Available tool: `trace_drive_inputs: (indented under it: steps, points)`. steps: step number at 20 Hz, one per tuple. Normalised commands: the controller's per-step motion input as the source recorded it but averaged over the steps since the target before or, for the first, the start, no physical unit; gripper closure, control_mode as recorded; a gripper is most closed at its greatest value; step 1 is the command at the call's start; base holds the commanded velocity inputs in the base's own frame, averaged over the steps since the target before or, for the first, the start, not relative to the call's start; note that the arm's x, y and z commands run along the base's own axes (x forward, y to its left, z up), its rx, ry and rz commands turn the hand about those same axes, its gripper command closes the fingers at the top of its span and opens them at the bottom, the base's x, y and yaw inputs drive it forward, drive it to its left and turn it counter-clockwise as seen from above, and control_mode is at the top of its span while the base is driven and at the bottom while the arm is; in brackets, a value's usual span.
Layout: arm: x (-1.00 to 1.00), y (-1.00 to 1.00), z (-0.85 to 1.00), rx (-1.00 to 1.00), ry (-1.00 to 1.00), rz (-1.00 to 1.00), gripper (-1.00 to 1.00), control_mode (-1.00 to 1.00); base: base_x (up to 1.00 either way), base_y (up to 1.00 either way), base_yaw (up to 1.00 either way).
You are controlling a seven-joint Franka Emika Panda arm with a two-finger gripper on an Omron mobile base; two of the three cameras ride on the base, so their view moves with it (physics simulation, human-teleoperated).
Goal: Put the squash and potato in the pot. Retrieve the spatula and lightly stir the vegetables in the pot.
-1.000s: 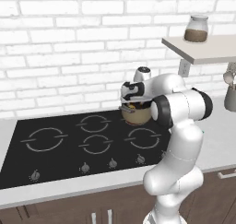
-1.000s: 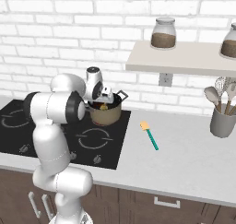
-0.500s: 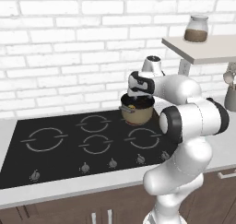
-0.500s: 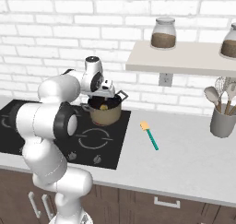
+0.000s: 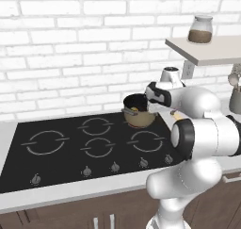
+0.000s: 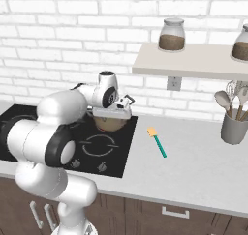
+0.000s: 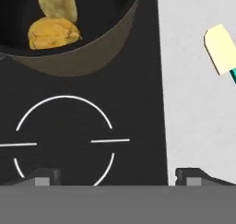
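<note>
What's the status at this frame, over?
End effector open, empty, beside the pot. Squash and potato inside the pot. Spatula flat on counter, nothing blocking it.

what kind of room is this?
A rendered home kitchen, by the look of it: a black cooktop set in a counter against white brick, a pot on a back burner, and a cup of utensils under a wall shelf with jars.
</note>
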Motion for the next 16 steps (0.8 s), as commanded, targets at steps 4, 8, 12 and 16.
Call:
trace_drive_inputs:
  steps: [4, 8, 12, 16]
  points:
    - [-0.36, -0.78, -0.53, -0.05, 0.18, 0.0, -1.0, -1.0, 0.0, 0.0, 0.0]
    - [-0.27, -0.84, -0.41, 0.0, 0.05, 0.0, -1.0, -1.0, 0.0, 0.0, 0.0]
    - [-0.01, -0.52, -0.17, 0.0, 0.0, 0.02, -1.0, -1.0, 0.0, 0.0, 0.0]
    - [0.0, -0.12, 0.0, 0.0, 0.0, 0.0, -1.0, -1.0, 0.0, 0.0, 0.0]
